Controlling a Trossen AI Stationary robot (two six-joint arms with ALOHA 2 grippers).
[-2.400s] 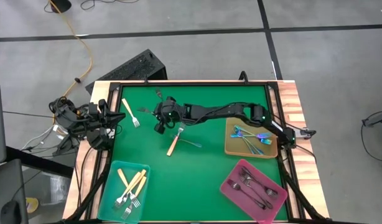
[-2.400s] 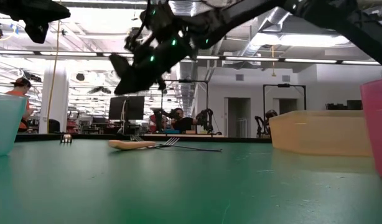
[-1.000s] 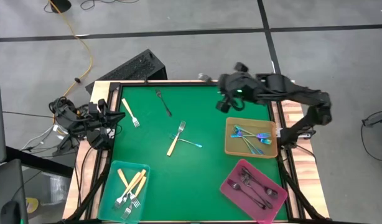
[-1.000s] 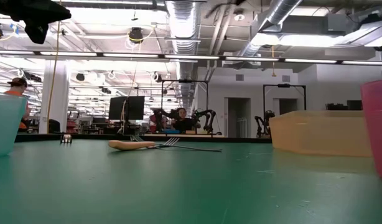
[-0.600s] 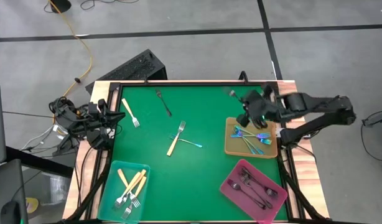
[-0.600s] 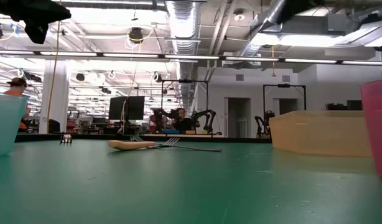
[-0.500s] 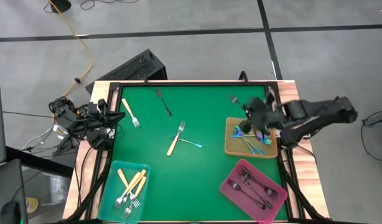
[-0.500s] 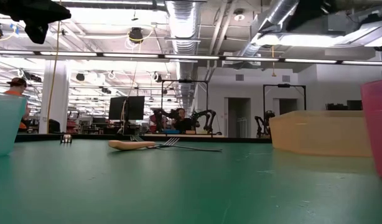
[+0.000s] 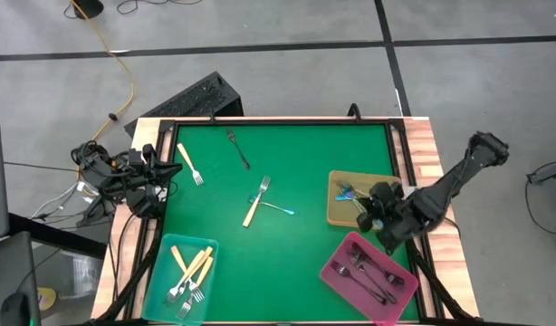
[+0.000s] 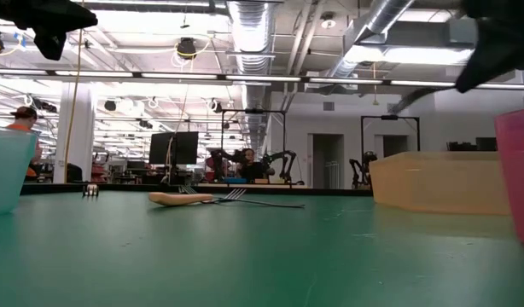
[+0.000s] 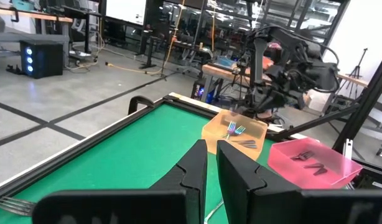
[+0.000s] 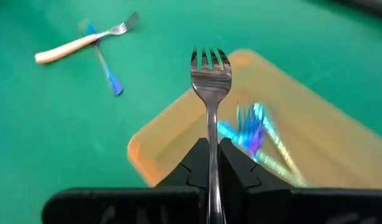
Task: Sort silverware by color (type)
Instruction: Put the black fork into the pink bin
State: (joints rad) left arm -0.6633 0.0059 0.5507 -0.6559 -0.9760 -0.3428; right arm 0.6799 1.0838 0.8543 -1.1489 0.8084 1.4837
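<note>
My right gripper (image 9: 378,208) hangs over the near part of the tan tray (image 9: 343,215), shut on a dark metal fork (image 12: 209,87) whose tines point ahead past the fingertips. Iridescent blue forks (image 12: 253,127) lie in that tray. Dark forks lie in the pink tray (image 9: 337,272), and cream-handled forks in the teal tray (image 9: 162,263). A cream fork (image 9: 254,205) and a blue fork (image 9: 276,208) lie crossed mid-table. Another cream fork (image 9: 189,165) and a dark fork (image 9: 238,148) lie farther back. My left gripper (image 11: 211,163) waits shut and holds nothing at the table's left edge. My right gripper pinches the dark fork's handle (image 12: 210,138) between its two fingers, which lie along the fork. The fingers slant down toward the table's left. The fork is lifted clear above the tan tray, its neck and tines sticking out straight ahead of the fingertips.
The tan tray and the pink tray (image 10: 516,162) stand close together at the table's right side, the teal tray (image 10: 6,166) at the near left. A black frame (image 9: 260,120) rims the green mat. People and other robots show in the room behind.
My right gripper, still shut on the dark fork, has swung from farther left over the table toward the near right and risen a little, rolling its wrist. It has passed over the tan tray and now hangs over that tray's near part.
</note>
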